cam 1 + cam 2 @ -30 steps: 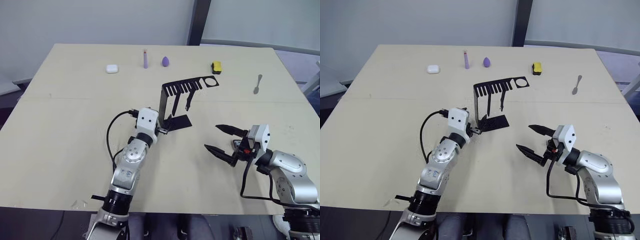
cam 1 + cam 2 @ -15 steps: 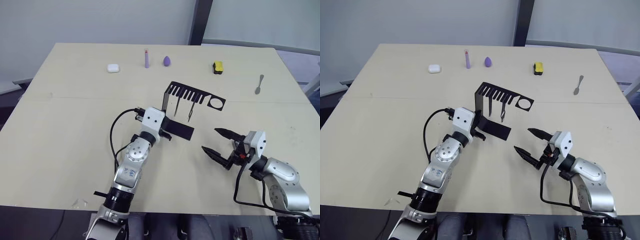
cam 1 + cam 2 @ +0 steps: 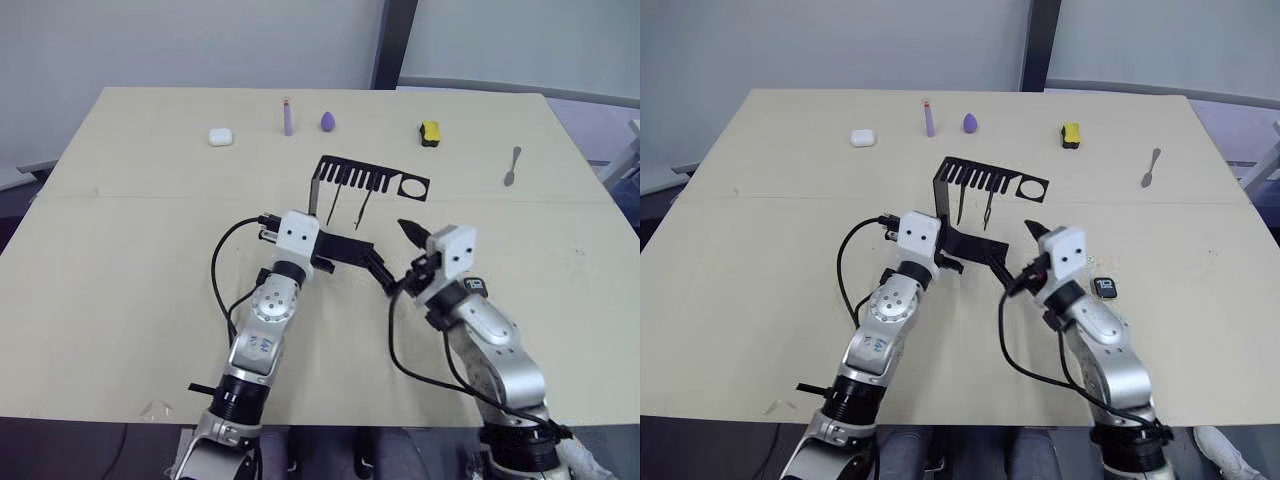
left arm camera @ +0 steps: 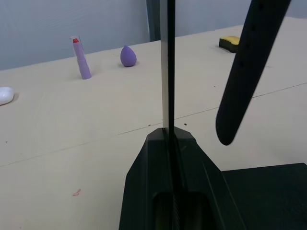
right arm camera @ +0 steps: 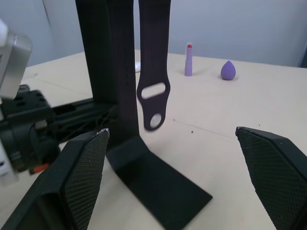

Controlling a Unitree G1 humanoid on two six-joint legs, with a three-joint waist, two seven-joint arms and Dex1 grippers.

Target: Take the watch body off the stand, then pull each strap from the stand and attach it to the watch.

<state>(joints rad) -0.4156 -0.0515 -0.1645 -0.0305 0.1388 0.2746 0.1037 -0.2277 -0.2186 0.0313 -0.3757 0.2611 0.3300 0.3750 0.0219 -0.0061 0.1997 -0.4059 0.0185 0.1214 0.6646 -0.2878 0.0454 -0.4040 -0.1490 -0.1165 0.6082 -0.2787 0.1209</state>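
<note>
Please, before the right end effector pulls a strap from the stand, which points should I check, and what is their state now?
1. Black bent sheet-metal stand clamped by left end effector: ok.
2. Right end effector open: ok, fingers wide apart.
3. Two narrow dark straps hanging from the comb slots: ok.
4. Small rounded-square dark-screen watch body off the stand: ok, lying on the beige table.
5. Strap between the right fingers: not ok, it hangs ahead of them.

head pair looks down; wrist views sit close — all share the stand (image 3: 345, 205).
</note>
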